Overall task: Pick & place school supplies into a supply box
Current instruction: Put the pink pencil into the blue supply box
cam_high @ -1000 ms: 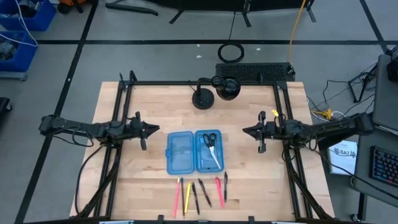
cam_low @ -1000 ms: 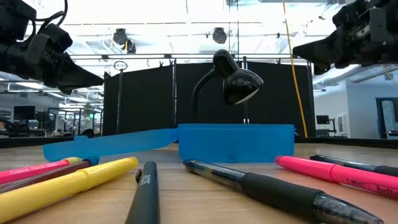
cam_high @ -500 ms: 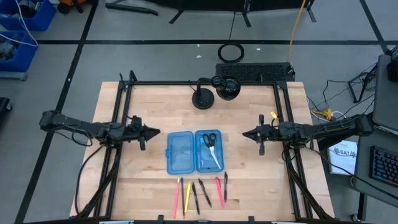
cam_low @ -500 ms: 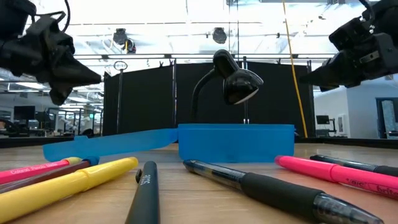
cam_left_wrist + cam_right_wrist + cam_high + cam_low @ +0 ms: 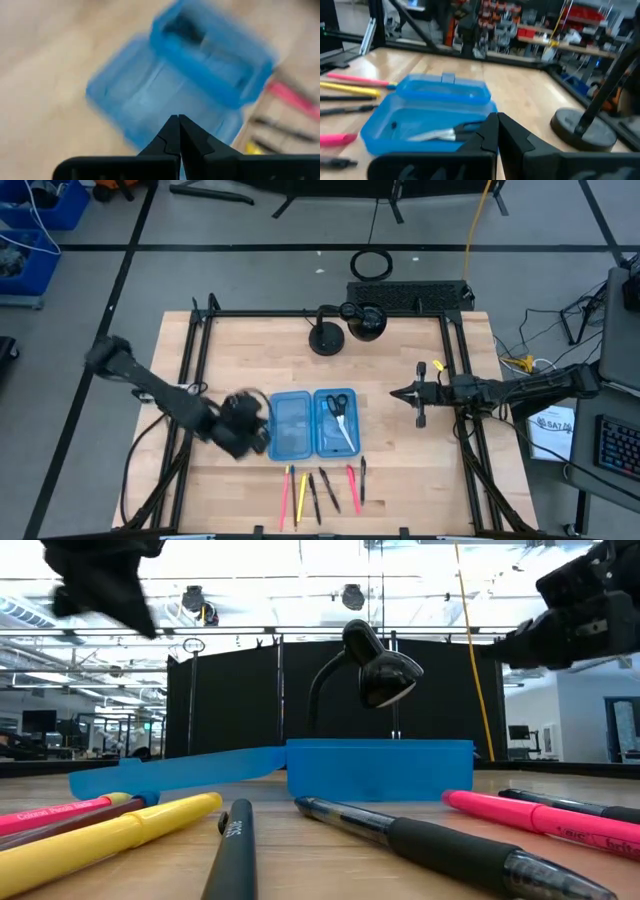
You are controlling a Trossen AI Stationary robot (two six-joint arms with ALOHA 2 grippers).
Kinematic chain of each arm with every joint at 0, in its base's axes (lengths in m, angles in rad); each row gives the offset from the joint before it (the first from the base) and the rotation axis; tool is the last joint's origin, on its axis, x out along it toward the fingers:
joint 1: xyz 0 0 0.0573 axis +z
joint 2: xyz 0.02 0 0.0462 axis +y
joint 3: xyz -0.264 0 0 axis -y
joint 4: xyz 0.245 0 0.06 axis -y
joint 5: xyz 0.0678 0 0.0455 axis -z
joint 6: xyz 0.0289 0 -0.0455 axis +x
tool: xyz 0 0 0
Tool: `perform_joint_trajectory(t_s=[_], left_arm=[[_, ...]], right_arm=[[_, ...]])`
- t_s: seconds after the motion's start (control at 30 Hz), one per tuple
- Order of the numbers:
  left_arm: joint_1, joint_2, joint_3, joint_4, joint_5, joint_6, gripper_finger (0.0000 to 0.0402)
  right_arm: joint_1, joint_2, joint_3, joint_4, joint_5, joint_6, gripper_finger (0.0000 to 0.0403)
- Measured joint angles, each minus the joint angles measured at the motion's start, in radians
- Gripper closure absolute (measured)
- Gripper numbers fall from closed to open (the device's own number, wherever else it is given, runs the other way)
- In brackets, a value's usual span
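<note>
We are bringing the left claw [image 5: 262,436], pinched together, beside the open blue box [image 5: 312,423] mid-worktop; scissors [image 5: 340,418] lie inside, pens [image 5: 323,492] wait by the near edge. Coming in fast, it is well above the box. The right claw [image 5: 393,393], also together, is waiting near the right edge.

Blue supply box [image 5: 311,423] — pink, yellow pens [image 5: 322,491]
</note>
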Motion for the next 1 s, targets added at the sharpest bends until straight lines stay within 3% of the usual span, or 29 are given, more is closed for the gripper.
perform_joint_trajectory(t_s=[0.07,0.17,0.3,0.47,0.63,0.77,1.0], left_arm=[[-0.028,0.128,0.115,-0.119,0.08,-0.127,0.0399],[-0.065,0.283,0.252,-0.168,0.167,-0.236,0.0395],[-0.094,0.451,0.388,-0.145,0.175,-0.302,0.0393],[-0.087,0.597,0.497,-0.141,0.213,-0.39,0.0392],[-0.06,0.682,0.528,-0.142,0.29,-0.486,0.0385],[-0.038,0.702,0.531,-0.141,0.407,-0.467,0.0346],[-0.017,0.702,0.531,-0.141,0.407,-0.458,0.0236]], right_arm=[[0.0,0.0,0.0,0.037,0.0,-0.017,0.0403],[0.0,0.0,0.0,0.076,0.0,-0.025,0.0403],[0.0,0.0,0.0,0.102,0.0,-0.071,0.0403],[0.0,0.0,0.0,0.102,0.0,-0.092,0.0403],[0.0,0.0,0.0,0.105,0.0,-0.093,0.0403],[0.0,0.0,0.0,0.11,0.0,-0.093,0.0403],[0.0,0.0,0.0,0.11,-0.002,-0.078,0.0403]])
